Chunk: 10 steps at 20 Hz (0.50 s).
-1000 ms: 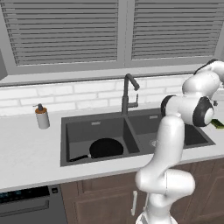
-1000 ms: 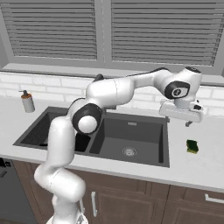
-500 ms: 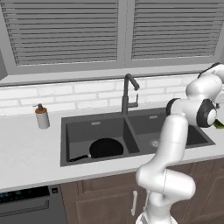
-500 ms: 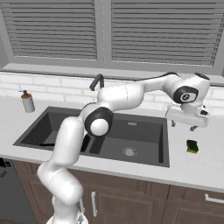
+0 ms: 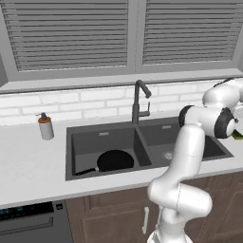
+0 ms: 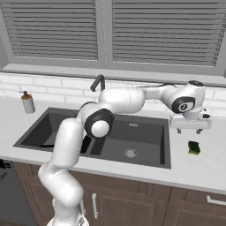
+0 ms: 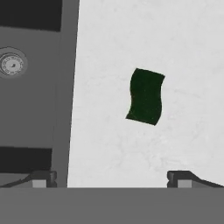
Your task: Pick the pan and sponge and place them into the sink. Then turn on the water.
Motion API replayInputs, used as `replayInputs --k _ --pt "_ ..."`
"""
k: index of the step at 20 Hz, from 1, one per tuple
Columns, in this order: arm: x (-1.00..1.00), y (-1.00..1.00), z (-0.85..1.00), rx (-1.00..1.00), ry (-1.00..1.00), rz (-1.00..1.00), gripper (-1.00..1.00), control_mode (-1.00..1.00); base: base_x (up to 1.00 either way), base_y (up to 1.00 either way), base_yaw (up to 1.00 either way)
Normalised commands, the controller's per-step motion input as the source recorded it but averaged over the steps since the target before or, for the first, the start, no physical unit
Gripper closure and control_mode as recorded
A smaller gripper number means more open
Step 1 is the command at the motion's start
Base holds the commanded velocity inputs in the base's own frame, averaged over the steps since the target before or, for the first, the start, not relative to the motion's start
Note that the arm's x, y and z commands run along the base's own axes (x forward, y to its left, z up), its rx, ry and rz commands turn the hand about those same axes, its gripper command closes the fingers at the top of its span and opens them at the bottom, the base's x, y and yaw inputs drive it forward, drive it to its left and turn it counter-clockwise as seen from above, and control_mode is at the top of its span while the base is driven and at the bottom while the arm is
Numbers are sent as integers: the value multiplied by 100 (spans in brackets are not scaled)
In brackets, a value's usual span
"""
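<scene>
Hovering my tool (image 6: 190, 130), jaws spread wide and empty, above the sponge (image 6: 193, 147): it lies flat on the tabletop (image 6: 207, 163) near its right end, just beside the sink (image 6: 145, 152). Likely light, soft, compressible; best pinched across its short sides.

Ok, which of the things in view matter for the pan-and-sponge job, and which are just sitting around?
Job:
pan, already in the left basin
sponge, on the counter right of the sink
sink
faucet, no water running
gripper, open above the sponge

Lying about:
soap dispenser on the counter left of the sink
</scene>
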Motion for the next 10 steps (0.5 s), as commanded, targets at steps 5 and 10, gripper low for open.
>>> replayInputs --k 5,10 --pt "34 -12 -11 0 0 3 -100 -100 0 0 0" --pt "34 -52 0 8 0 6 -100 -100 0 0 0"
